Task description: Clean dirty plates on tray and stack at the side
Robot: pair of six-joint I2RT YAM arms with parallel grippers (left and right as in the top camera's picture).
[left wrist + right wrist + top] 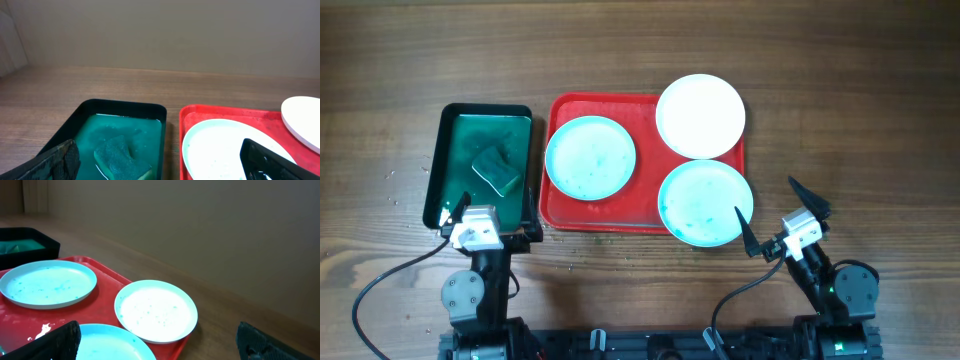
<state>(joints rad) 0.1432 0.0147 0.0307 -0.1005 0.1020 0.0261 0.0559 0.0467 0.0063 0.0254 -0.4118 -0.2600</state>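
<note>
The left pincer (pixel 488 222) is held wide open and empty just before the black-rimmed green tray (pixel 445 150). A green sponge (pixel 495 170) lies there in shallow teal liquid, seemingly readied for wiping. The right pincer (pixel 777 213), likewise spread and empty, is kept beside the red tray (pixel 605 215). Three plates are carried there: a teal-filmed left plate (pixel 590 157), a teal-filmed near-right plate (pixel 705 203) overhanging the rim, and a whiter far-right plate (pixel 700 116).
</note>
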